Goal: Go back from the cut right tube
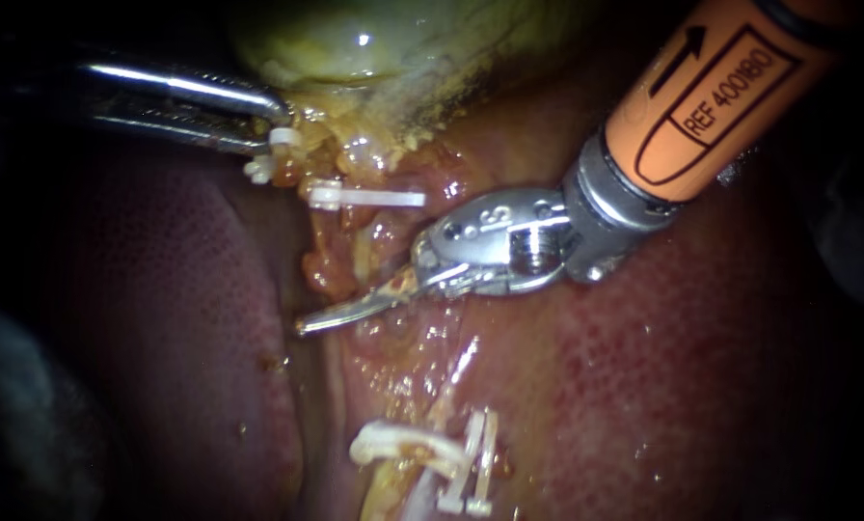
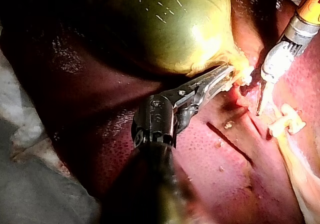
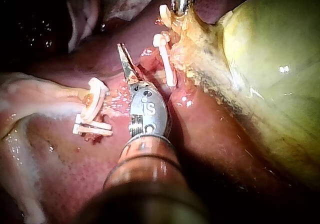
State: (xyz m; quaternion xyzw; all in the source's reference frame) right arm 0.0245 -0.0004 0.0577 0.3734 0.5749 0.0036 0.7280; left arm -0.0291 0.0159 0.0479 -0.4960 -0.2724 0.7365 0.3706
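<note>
Two blades of right instrument (image 1: pixel 321 319) lie together, holding nothing, tips just beside cut tube's upper stump (image 1: pixel 328 273), below white clip (image 1: pixel 364 198). Lower stump (image 1: pixel 393 447) well apart, bearing lower clips (image 1: pixel 472 463), on liver (image 1: pixel 644 386). Left instrument (image 1: pixel 273 125) jaws clamp gallbladder (image 1: pixel 355 48) neck, beside neck clips (image 1: pixel 283 138). Orange shaft (image 1: pixel 721 96) enters endoscope view from upper right.

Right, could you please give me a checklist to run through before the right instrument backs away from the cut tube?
1. Right instrument jaws shut and empty: ok.
2. Its tip clear of the tissue beneath: cannot tell.
3. Upper clips, by the gallbladder, in place: ok.
4. Lower clips on the pale tube end in place: ok.
5. Left instrument shut on the gallbladder's neck: ok.
</note>
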